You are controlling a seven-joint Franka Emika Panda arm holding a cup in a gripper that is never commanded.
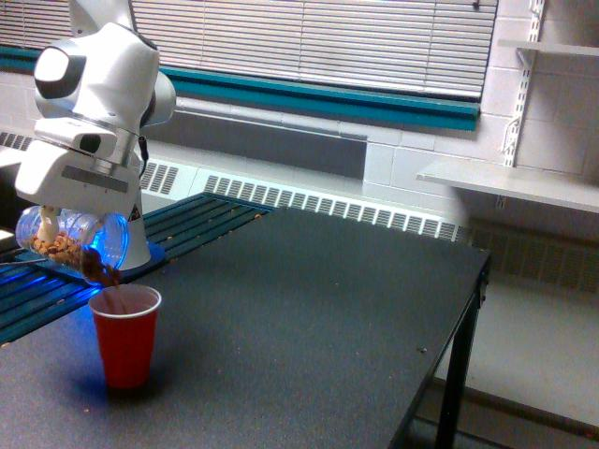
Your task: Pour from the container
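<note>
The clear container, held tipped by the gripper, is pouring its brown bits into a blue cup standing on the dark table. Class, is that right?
Not quite: the cup is red, not blue. The exterior view shows the clear container tipped above it on the dark table, brown bits at its lip.

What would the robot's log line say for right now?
step: pouring | claw: shut on container | container: tipped, mouth down over red cup | brown bits: spilling at the lip | red cup: upright on table
</note>
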